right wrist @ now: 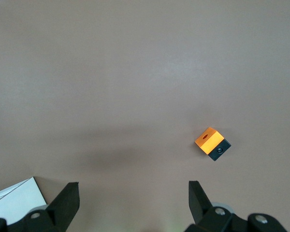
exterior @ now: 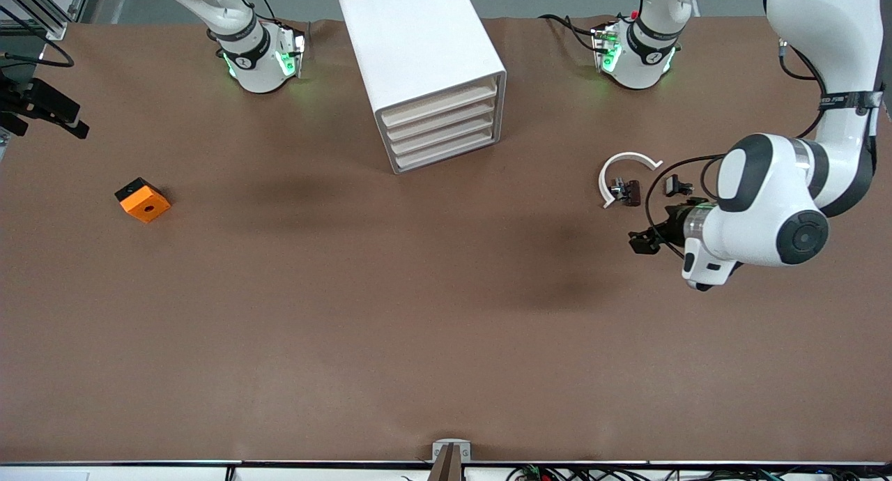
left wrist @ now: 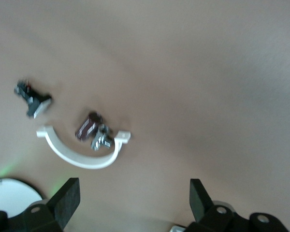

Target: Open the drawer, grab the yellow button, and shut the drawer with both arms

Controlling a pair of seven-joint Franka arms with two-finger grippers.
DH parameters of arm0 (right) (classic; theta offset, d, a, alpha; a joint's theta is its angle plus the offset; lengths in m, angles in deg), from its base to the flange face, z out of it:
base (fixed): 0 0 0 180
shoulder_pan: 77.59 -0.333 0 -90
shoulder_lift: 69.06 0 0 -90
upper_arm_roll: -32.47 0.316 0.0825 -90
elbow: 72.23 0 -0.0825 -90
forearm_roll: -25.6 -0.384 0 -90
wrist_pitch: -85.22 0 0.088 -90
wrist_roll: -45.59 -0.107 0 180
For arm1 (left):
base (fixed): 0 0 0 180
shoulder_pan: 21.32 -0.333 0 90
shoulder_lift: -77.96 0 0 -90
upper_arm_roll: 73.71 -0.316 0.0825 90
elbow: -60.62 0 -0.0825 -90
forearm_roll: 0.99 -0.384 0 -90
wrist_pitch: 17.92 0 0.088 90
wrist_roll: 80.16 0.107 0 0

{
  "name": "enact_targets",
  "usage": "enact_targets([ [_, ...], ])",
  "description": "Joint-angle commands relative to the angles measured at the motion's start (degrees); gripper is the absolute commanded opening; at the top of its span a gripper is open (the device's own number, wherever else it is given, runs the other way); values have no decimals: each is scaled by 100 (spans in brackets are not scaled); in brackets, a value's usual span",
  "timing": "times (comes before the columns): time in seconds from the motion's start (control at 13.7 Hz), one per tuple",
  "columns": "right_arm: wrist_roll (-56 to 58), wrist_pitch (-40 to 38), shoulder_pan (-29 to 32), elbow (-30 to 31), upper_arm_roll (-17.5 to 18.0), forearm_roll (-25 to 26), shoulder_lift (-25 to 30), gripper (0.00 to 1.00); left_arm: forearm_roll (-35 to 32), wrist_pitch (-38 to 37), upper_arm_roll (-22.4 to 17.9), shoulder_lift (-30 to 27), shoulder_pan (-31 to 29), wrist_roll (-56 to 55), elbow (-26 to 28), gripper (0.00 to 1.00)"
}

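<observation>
Since the white plastic four-drawer cabinet (exterior: 425, 70) is sitting shut, I'm guessing the tiny, light, slippery button's inside; I'm hovering both my left gripper (left wrist: 134, 199) and right gripper (right wrist: 134, 200) wide open, empty.

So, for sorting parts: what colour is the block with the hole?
Orange block with a black side, best in the right wrist view.

Left end effector (exterior: 644, 242) well above the table, fingers (left wrist: 67, 199) spread; right end effector (right wrist: 133, 200) likewise spread.
</observation>
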Motion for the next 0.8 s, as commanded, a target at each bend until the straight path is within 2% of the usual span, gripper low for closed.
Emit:
enact_targets([
  [0.0, -82, -12, 1, 69, -4, -20, 113, 100, 80, -297, 247, 25, -32, -771, 27, 100],
  [0.73, -91, -47, 1, 69, -4, -20, 104, 100, 159, -1386, 1389, 974, -32, -3901, -52, 100],
])
